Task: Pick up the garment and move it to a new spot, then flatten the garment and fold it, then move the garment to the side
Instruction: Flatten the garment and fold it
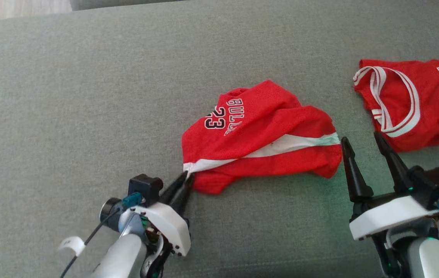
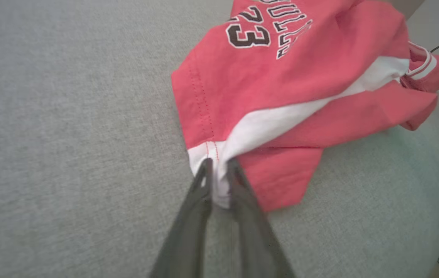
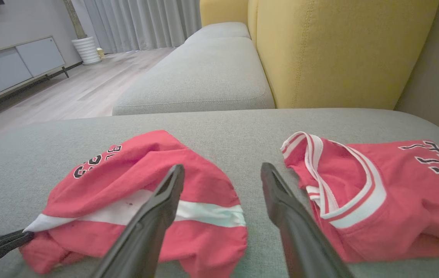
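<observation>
Two dark fingers of my left gripper point(image 1: 186, 178) reach low and forward, pinching the white-striped hem corner of the crumpled red shorts point(image 1: 262, 131), which lie in the middle of the grey sofa cushion point(image 1: 88, 96). My right gripper point(image 1: 361, 139) stands spread and holds nothing, just beside the shorts' right end. Further right, the red jersey point(image 1: 408, 100) is cut off by the picture's edge, so I cannot read its lettering fully.

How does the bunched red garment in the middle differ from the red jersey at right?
The crumpled red mesh garment with a white stripe is heaped; the red jersey with white-trimmed neckline lies flatter. The left gripper pinches the crumpled garment's white corner; no gripper holds the jersey. Both are red with dark lettering.
</observation>
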### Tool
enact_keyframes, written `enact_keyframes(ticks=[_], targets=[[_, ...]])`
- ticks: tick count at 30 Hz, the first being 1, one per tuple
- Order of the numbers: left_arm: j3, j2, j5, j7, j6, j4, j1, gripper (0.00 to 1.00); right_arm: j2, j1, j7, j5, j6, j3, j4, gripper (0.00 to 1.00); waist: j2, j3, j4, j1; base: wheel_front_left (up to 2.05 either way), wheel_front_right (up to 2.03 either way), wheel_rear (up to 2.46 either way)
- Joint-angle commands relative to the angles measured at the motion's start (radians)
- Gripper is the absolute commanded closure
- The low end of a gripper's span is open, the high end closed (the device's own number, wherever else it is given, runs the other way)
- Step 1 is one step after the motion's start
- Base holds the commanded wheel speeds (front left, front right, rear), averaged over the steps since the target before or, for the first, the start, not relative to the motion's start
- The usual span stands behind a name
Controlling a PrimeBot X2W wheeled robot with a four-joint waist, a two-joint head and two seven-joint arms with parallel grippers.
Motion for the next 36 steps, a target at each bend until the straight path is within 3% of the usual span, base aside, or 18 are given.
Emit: enact_keyframes(ticks=[1,12,19,26,27,29,36], targets=[[0.025,-0.001,-0.005,-0.019,-0.006,-0.014,-0.039,1.00,0.000,-0.025,-0.011,0.006,-0.001,0.017,-0.029,0.00,0.0000,0.004,-0.004,0.0000,0.00,0.00,0.00],[0.011,-0.006,-0.014,-0.083,-0.004,0.072,-0.087,1.00,-0.005,-0.060,-0.003,0.022,-0.001,-0.075,0.043,0.00,0.0000,0.009,-0.001,0.0000,0.00,0.00,0.00],[-0.011,-0.011,-0.019,-0.106,-0.005,0.091,-0.116,1.00,-0.063,-0.156,0.058,0.048,-0.001,-0.026,0.253,0.00,0.0000,0.019,0.031,0.0000,0.00,0.00,0.00],[-0.032,-0.015,-0.029,-0.130,-0.008,0.103,-0.140,1.00,-0.071,-0.240,0.078,0.081,-0.001,0.033,0.445,0.00,0.0000,0.035,0.063,0.0000,0.00,0.00,0.00],[-0.034,-0.015,-0.031,-0.133,-0.009,0.104,-0.142,1.00,-0.071,-0.248,0.075,0.086,-0.001,0.037,0.462,0.51,0.0000,0.037,0.067,0.0000,0.00,0.00,0.00],[-0.037,-0.016,-0.033,-0.140,-0.008,0.107,-0.147,1.00,-0.071,-0.261,0.059,0.105,-0.001,0.046,0.485,1.00,0.0000,0.041,0.072,0.0000,0.00,0.00,0.00],[-0.020,-0.004,-0.009,-0.171,0.023,0.052,-0.150,1.00,-0.083,-0.271,-0.006,0.122,-0.001,0.048,0.456,1.00,0.0000,0.038,0.076,0.0000,0.00,0.00,0.00]])
